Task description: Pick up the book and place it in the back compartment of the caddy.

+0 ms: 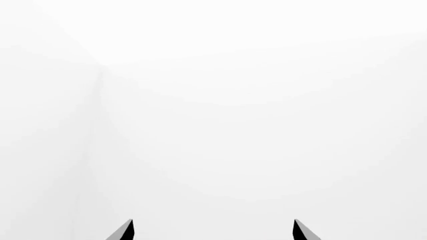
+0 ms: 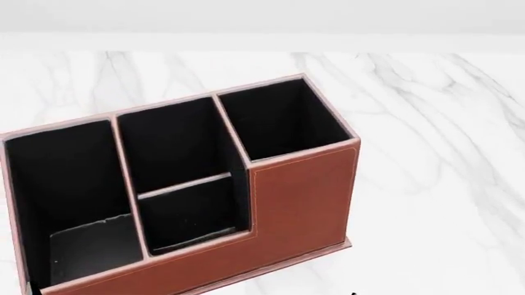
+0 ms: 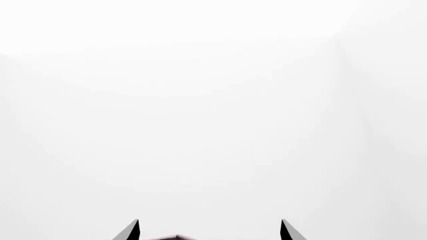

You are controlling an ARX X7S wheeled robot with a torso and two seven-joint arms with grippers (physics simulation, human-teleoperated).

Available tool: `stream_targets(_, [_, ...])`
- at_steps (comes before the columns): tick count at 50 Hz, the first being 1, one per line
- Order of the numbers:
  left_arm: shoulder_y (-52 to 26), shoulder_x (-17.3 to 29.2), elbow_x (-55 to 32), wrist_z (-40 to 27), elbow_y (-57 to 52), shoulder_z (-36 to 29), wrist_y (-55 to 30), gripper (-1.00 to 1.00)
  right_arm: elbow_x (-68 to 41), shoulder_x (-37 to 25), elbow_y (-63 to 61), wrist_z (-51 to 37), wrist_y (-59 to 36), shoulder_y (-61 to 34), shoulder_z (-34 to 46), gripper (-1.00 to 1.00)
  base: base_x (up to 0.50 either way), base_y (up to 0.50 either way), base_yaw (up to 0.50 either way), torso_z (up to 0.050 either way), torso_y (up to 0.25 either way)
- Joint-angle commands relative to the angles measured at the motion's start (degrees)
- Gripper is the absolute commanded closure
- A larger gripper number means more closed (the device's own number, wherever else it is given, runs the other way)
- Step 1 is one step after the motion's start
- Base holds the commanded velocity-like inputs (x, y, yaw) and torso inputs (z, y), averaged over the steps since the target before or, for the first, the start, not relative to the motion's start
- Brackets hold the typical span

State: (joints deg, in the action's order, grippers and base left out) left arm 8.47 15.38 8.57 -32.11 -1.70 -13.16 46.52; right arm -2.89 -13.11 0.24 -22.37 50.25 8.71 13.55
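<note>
a large reddish-brown, leather-look caddy (image 2: 299, 190) with pale stitched rims and matte black lining stands on a white marble table (image 2: 434, 135) veined in soft grey. its walls are flat and boxy, stepping from a tall end down to a low front. at the tall end sits a deep square cell (image 2: 283, 120). beside that cell, the middle section is split by a thin divider into two parts, the smaller low-walled front compartment (image 2: 193, 215) lying on the caddy's low side. beyond that a long narrow cell (image 2: 70, 196) runs the caddy's full depth. the black book appears in no view.

the left claw (image 1: 213, 231) shows only two dark pointed fingertips (image 1: 123, 231) set wide apart against blank white, gripping nothing. the right claw (image 3: 209, 231) is likewise spread wide, with a sliver of reddish-brown showing between its tips.
</note>
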Motion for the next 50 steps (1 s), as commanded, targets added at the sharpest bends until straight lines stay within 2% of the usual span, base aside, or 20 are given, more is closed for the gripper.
stream_targets(1, [-0.14,0.21,-0.04,-0.27,0.03,-0.3,-0.13,-1.0,-0.79,-0.46,0.04,0.16,-0.02,-0.15,0.73,-1.0,0.0,0.0,0.0,0.0,0.0])
stream_targets(29, [-0.28,1.8,-1.15,-0.59,-1.65,-0.05,-1.85,-1.0,-0.69,-1.0,-0.01,0.07,-0.17,-0.3,1.72,-1.0,0.0,0.0,0.0,0.0,0.0])
stream_targets(41, [-1.99,6.25,-7.14,3.46,-3.43,-1.13,-6.12,-1.0,-0.5,-1.13,0.14,-0.04,-0.14,-0.37,2.08,-1.0,0.0,0.0,0.0,0.0,0.0])
stream_targets(47, [-4.47,10.28,-11.75,8.83,-6.02,-3.55,-12.18,-1.0,-0.62,-1.19,0.42,-0.08,-0.27,-0.69,2.26,-1.0,0.0,0.0,0.0,0.0,0.0])
stream_targets(50, [-5.45,11.06,-11.75,9.39,-7.04,-3.59,-15.03,-1.0,-0.64,-1.22,0.5,-0.11,-0.23,-0.71,2.35,-1.0,0.0,0.0,0.0,0.0,0.0])
